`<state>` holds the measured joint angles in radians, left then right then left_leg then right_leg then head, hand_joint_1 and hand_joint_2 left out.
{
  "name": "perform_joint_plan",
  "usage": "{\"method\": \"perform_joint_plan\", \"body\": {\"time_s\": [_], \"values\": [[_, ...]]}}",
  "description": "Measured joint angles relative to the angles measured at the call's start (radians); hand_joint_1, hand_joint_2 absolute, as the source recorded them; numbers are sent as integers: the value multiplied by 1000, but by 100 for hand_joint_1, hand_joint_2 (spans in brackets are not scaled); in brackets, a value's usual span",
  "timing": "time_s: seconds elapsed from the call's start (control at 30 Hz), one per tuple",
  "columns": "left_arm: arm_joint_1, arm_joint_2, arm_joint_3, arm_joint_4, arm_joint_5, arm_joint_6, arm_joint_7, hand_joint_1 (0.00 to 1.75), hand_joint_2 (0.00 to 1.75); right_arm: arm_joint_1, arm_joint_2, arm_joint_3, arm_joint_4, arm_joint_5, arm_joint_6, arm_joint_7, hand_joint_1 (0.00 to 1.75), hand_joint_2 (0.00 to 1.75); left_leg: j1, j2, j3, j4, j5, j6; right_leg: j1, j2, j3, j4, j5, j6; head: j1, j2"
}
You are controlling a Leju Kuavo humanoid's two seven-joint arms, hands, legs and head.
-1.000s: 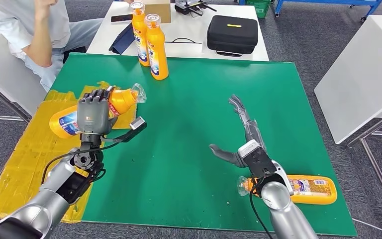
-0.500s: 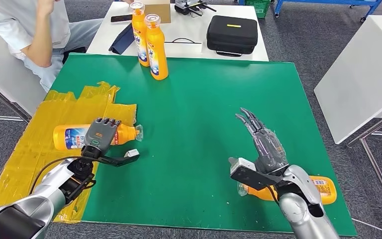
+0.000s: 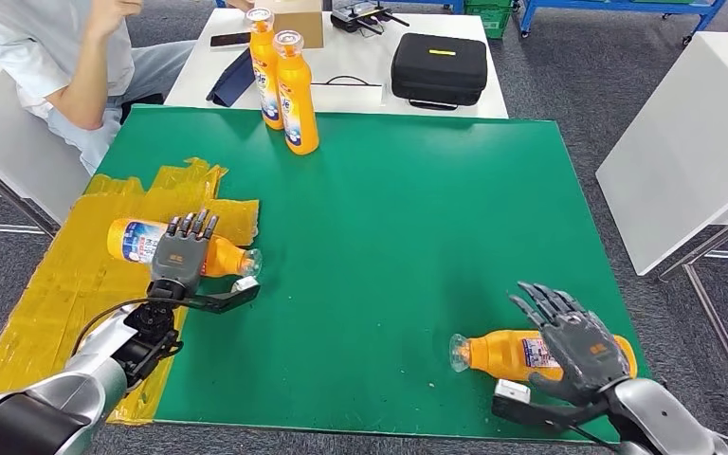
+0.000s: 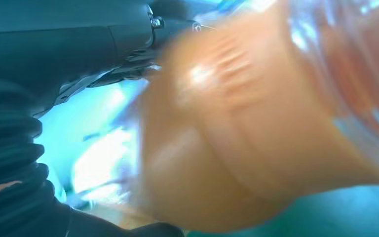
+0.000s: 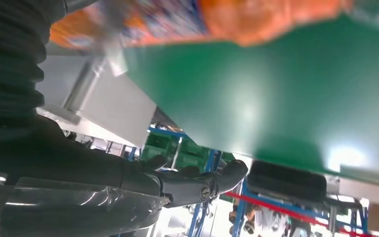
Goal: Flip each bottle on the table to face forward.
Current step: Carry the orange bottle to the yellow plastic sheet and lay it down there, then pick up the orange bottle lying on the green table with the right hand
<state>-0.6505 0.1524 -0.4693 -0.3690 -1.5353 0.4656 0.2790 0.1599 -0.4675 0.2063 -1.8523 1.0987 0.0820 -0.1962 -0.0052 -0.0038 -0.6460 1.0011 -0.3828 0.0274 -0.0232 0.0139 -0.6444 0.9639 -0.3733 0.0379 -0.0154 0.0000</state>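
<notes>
Now left robot hand (image 3: 183, 256) and right robot hand (image 3: 583, 345), fingers spread, each over a lying bottle (image 3: 135, 241).

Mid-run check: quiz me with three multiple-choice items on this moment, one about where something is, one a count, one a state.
1. Where does the bottle under the left hand lie?
A. on the yellow sheet, cap end over the green mat
B. on the white table behind
C. on the floor

2. How many orange bottles stand upright at the mat's far edge?
A. none
B. two
C. four

3. How does the bottle near the right hand sit?
A. upright
B. lifted in the air
C. lying on its side

Answers: 1 A, its body rests on the yellow sheet with the cap end over the green mat. 2 B, a pair stands together there. 3 C, it lies flat, cap pointing toward the left hand's side.
</notes>
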Motion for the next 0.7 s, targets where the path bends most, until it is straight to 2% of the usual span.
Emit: {"method": "perform_joint_plan", "body": {"time_s": [0.17,0.3,0.5,0.7], "values": [[26,-19,138,-2,52,65,-78,0,175,140,-41,-172,-129,-39,70,-68,0,175,0,0,0,0,0,0,0,0,0,0,0,0,0,0],[35,-34,200,-5,75,78,-115,0,0,180,-50,-240,-175,-43,90,-80,0,175,-1,1,0,0,0,0,-1,0,0,0,-1,-1,0,0],[70,-95,355,-68,312,90,-431,0,0,241,-72,-373,-223,-121,199,-110,0,175,-1,0,-2,0,2,3,-1,0,-2,0,0,1,0,0],[95,-170,429,-175,410,41,-556,0,0,267,-62,-505,-233,-82,288,-129,0,175,-2,0,-3,0,1,4,-2,0,-3,0,0,1,0,0]]}}
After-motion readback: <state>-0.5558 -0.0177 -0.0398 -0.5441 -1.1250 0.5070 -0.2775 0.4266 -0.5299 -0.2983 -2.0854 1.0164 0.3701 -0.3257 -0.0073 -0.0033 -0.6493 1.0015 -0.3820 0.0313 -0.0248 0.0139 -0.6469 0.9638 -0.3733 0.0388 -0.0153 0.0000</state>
